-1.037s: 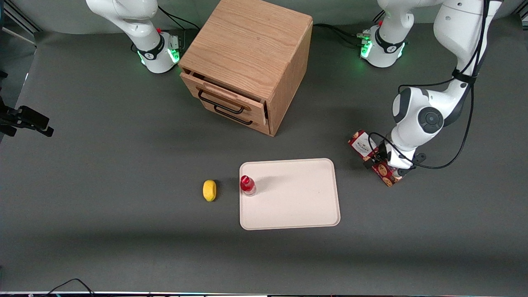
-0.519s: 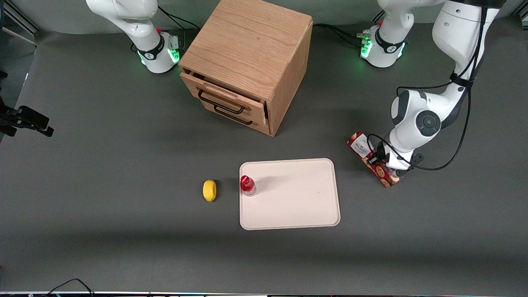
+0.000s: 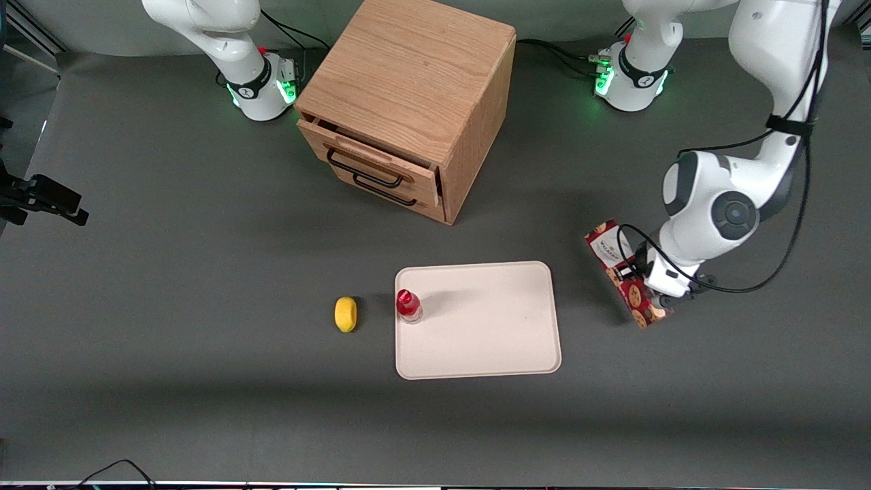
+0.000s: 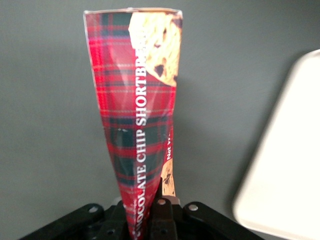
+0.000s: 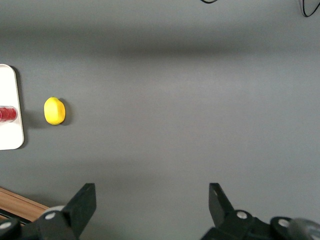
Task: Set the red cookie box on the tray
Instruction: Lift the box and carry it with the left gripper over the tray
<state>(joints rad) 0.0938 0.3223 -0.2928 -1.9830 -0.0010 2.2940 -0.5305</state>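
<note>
Now the end effector (image 3: 643,275) is clamping the red cookie box (image 3: 627,282) partway along its length, its fingers (image 4: 161,216) pressing the plaid sides together. Toward the working arm's end of the counter (image 3: 170,286), the box is hanging aslant in the end effector, off the counter, apart from the cream tray (image 3: 497,340). Farther from the end effector, a red-capped bottle (image 3: 408,305) is standing at the tray's edge, beside a lemon (image 3: 346,314).

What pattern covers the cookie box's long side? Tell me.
Red tartan plaid with dark stripes on the red cookie box, held in the pincer; clearest in the left wrist view.
</note>
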